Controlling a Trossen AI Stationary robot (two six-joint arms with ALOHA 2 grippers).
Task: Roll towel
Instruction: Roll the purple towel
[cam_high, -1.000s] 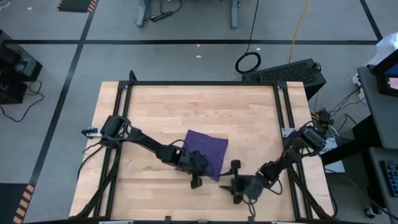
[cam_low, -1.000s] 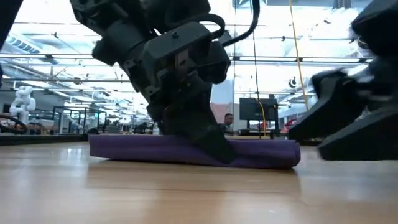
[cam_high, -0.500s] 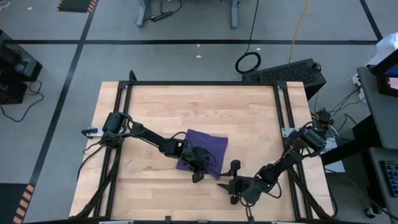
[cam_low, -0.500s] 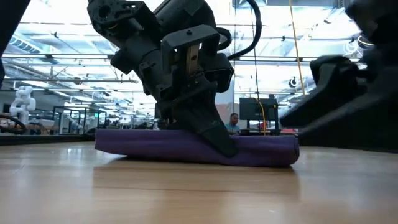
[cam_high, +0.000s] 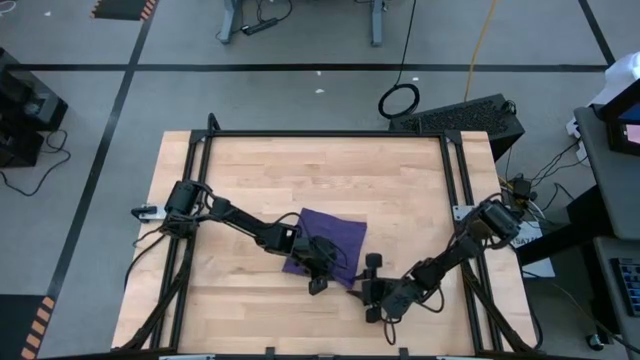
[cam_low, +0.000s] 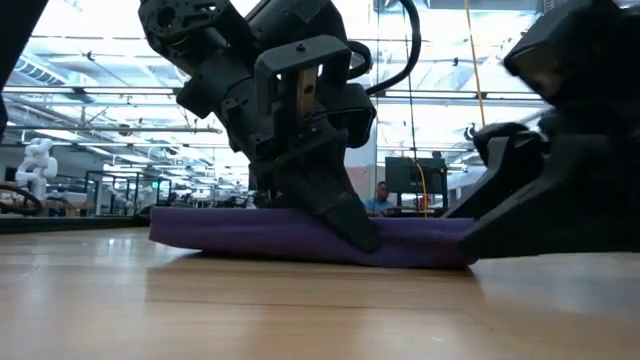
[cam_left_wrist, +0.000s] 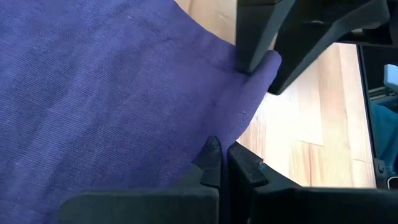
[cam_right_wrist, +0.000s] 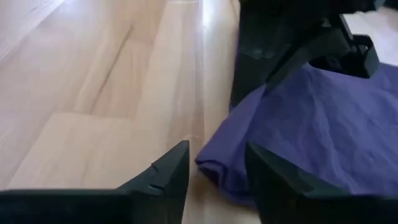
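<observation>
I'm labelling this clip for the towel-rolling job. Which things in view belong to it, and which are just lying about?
Belongs to the job:
- purple towel, lying on the wooden table
- left end effector, shut on the towel's near edge
- right end effector, open around the towel's corner

Just lying about:
- dark keyboard on the floor beyond the table
- coiled black cable beside it

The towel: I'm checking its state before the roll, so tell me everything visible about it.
The towel is plain purple woven cloth, lying folded and flat on the wooden table, toward its front edge. The left gripper is shut, pinching its near edge. The right gripper straddles a rounded corner, fingers either side, not yet clamped.
</observation>
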